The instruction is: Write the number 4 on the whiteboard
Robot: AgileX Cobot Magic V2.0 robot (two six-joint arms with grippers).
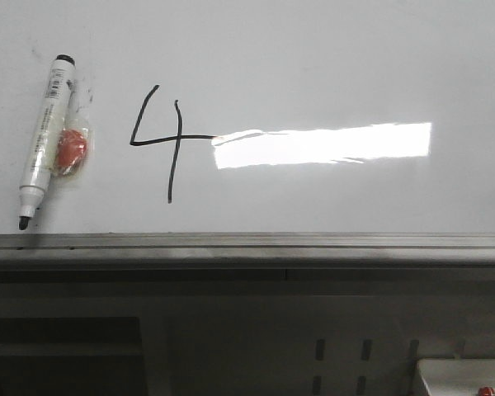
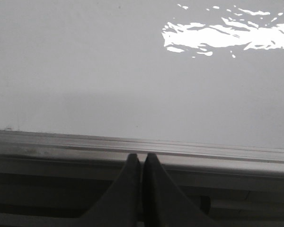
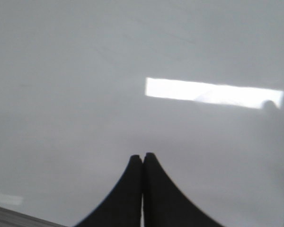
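Observation:
A thin black number 4 (image 1: 167,140) is drawn on the whiteboard (image 1: 313,58), left of centre, its bar running into the bright reflection (image 1: 322,145). A white marker (image 1: 44,136) with black cap end and bare tip lies on the board at the left, tip towards the grey rail (image 1: 247,243). Neither gripper shows in the front view. My left gripper (image 2: 141,157) is shut and empty, over the rail. My right gripper (image 3: 142,156) is shut and empty, over bare whiteboard (image 3: 85,71).
A small orange object in clear wrapping (image 1: 70,150) lies beside the marker. Below the rail is grey metal framing with slots (image 1: 363,351). A white box corner with a red spot (image 1: 466,379) shows at the lower right.

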